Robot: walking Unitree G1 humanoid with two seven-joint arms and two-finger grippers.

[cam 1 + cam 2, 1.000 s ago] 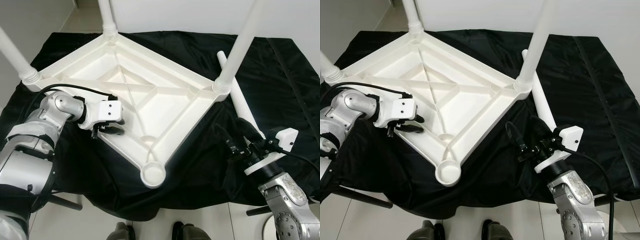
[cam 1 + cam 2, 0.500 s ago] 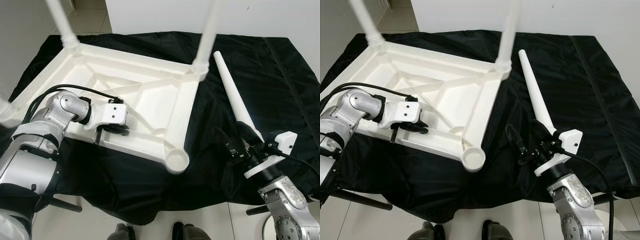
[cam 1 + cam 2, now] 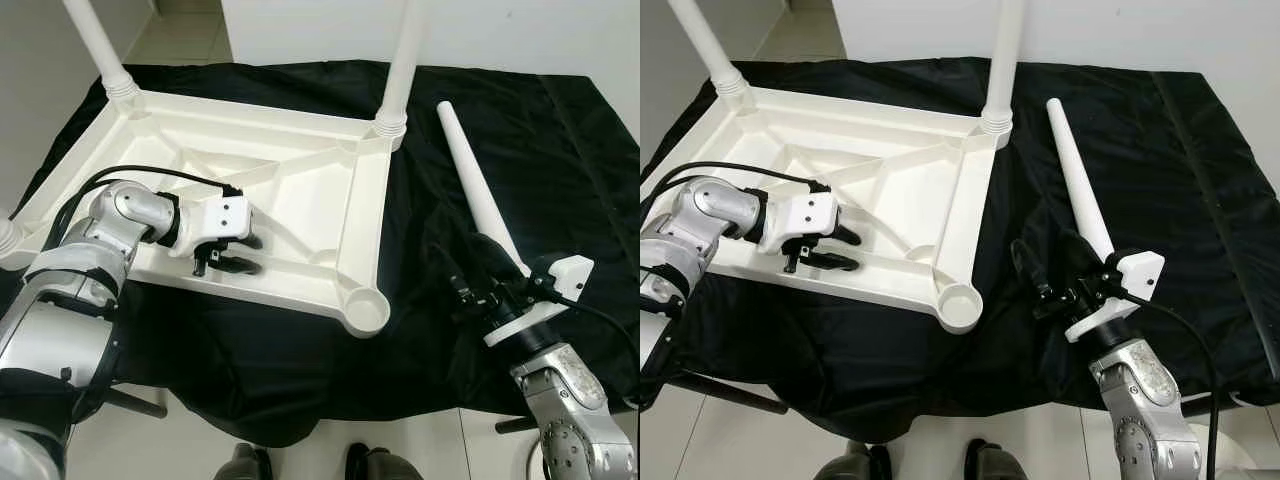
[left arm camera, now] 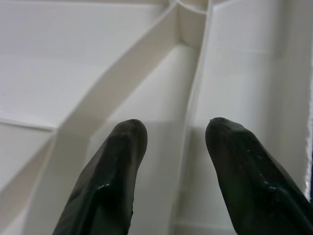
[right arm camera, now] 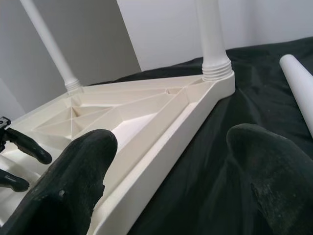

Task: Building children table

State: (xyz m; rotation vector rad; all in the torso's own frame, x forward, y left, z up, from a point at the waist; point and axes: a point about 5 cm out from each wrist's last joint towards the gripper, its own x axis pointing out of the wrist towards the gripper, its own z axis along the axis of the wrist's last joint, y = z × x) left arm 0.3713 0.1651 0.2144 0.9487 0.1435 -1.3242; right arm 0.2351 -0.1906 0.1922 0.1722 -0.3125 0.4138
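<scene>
The white children's table top [image 3: 300, 180] lies upside down on a black cloth. Upright legs stand in its far-left corner [image 3: 95, 45], its far-right corner [image 3: 398, 60] and a corner at the left edge [image 3: 6, 235]. The near-right corner socket [image 3: 366, 312] holds no leg. A loose white leg [image 3: 478, 185] lies on the cloth to the right. My left gripper [image 3: 236, 252] is open inside the underside by the near rim, its fingers [image 4: 117, 161] on either side of a thin rib. My right gripper [image 3: 468, 268] is open, low over the cloth at the loose leg's near end.
The black cloth [image 3: 560, 170] covers a low platform; its near edge hangs over white floor. A dark bar [image 3: 130, 404] sticks out under the cloth at lower left. Two dark shoe tips [image 3: 300, 466] show at the bottom edge. A white wall stands behind.
The table top has turned counter-clockwise on the cloth, my left gripper moving with its near rim. The empty socket swung right and the loose leg is now fully uncovered.
</scene>
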